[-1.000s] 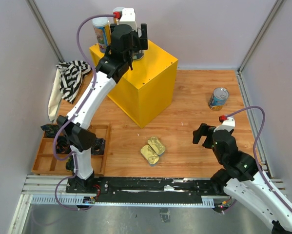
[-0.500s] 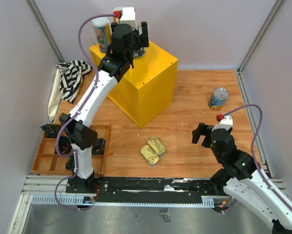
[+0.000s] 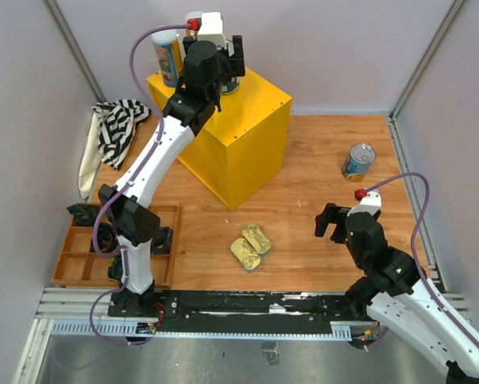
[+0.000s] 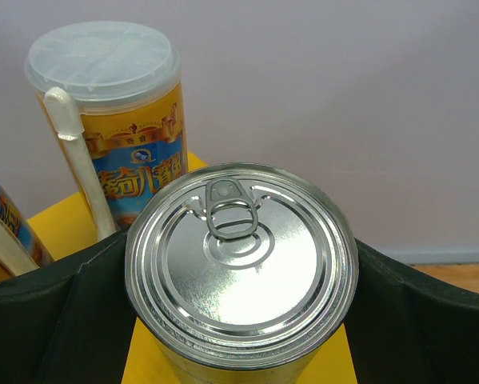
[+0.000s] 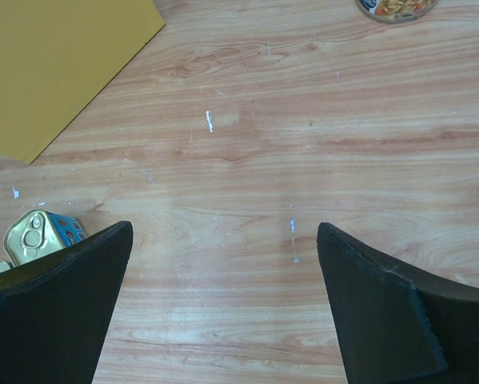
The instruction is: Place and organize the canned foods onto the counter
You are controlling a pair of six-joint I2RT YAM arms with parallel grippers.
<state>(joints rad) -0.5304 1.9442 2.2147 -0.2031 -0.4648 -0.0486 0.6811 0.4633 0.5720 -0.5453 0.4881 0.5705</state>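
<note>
The left claw (image 4: 243,264) is spread wide around a silver-topped can (image 4: 239,240) up on the yellow bench (image 3: 251,132). A black finger (image 4: 79,320) sits very close on each side of the can. I cannot tell if the fingers squeeze it or only stand beside it. I also cannot tell if the can's bottom is down on the yellow top.

I think this step is putting the can down. To do it well, the can should stand flat, just beside the tall can (image 4: 131,168) but not bumping it. Then the claw should lift straight up, so no finger knocks the can over.

The right claw (image 5: 225,228) is wide and holds nothing. It hangs over the wooden bench (image 5: 303,120).

The can top is shiny metal. It is round, with rings and a pull tab, and it looks hard and smooth. The tall can has a cloudy plastic lid and a white stick on its side. Two flat gold tins (image 3: 251,244) with rounded corners lie on the wood. One blue can (image 3: 358,161) stands far off to the right, waiting.
</note>
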